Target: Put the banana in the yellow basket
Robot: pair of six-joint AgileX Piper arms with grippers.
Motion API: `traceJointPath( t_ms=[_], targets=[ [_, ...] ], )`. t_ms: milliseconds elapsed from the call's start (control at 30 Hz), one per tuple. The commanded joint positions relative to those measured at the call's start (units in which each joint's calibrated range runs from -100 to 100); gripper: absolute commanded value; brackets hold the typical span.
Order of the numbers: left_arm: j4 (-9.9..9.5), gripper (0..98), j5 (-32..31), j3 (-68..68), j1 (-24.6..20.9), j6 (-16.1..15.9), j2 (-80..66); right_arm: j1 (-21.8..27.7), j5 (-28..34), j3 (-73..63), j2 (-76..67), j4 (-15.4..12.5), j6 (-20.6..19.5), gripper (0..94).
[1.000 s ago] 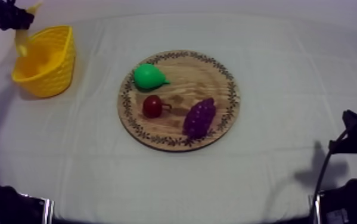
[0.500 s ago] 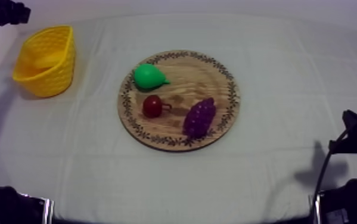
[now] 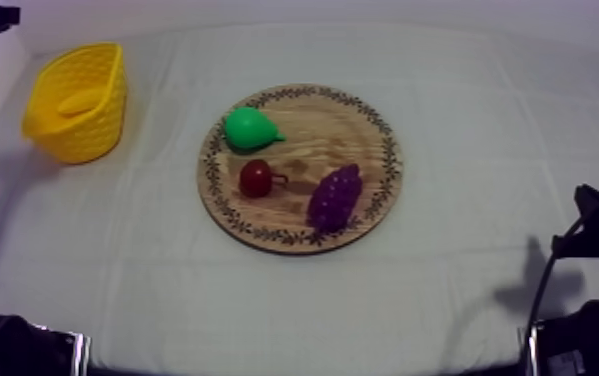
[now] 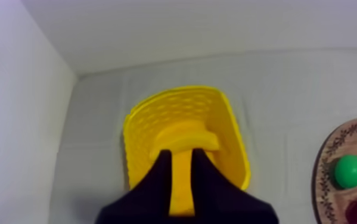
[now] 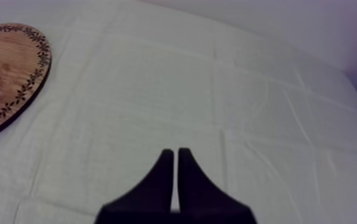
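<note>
One basket (image 3: 75,142), one board (image 3: 355,128), four fruits (image 3: 248,128)

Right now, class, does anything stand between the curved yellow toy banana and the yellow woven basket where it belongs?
Nothing visible does. The banana lies inside the basket, and the left gripper is nearly closed, holding nothing. The round wooden board sits apart from the basket.
</note>
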Motion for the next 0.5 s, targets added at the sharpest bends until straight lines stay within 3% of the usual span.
traceJointPath(
  t_ms=[0,167,467],
  targets=[
    [-0.44,6.9,-2.3,9.1,0.6,1.3,-11.8,0.0,0.0,0.0,0.0,0.0,0.0,0.6],
    [-1.69,2.1,-5.1,22.4,1.9,4.1,-27.6,0.0,0.0,0.0,0.0,0.0,0.0,0.6],
    [-2.15,0.3,-5.4,39.2,3.3,6.5,-51.0,0.0,0.0,0.0,0.0,0.0,0.0,0.6]
  ],
)
